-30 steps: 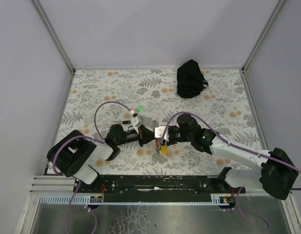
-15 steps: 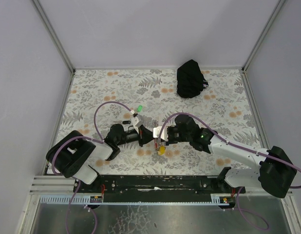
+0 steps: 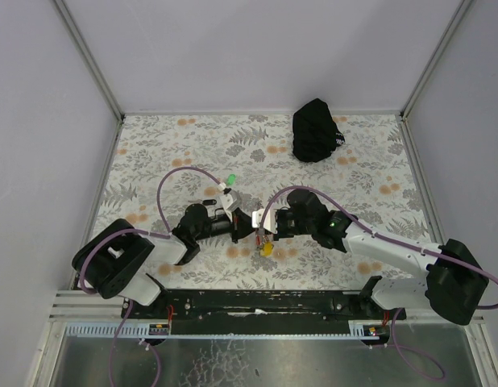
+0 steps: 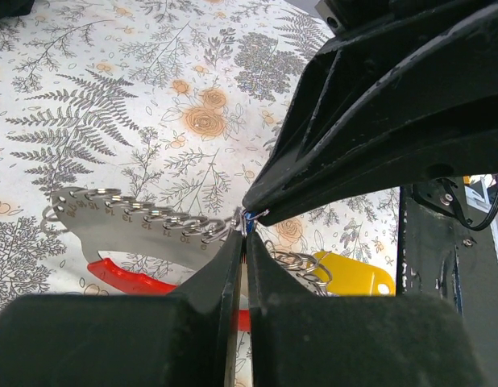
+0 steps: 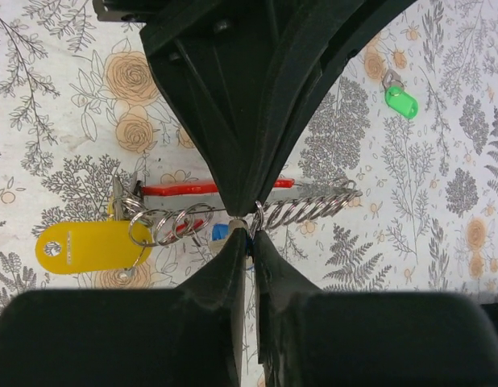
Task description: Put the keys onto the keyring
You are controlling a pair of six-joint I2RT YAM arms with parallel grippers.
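Silvery rings and chain of the keyring [image 5: 172,224] were strung out in a row in the air above the floral tabletop [image 3: 152,145], right where the two arms met tip to tip near the front edge. Its red strap [image 5: 184,189] was just behind the chain, and its yellow tag [image 5: 88,245] hung off the rings at one end. The left gripper [image 4: 244,242] had its jaws pressed together to a thin slit, and so did the right gripper [image 5: 249,242]. Both pairs of tips met at one ring in the middle of the chain, though which piece each pinched could not be made out. The blue key [image 5: 221,233] showed only as a small blue patch just beside that meeting point, touching the rings. The green key [image 5: 400,101] lay by itself on the tabletop, apart from the keyring and beyond the left gripper. A crumpled black bag [image 3: 316,129] sat well away, by the far edge.
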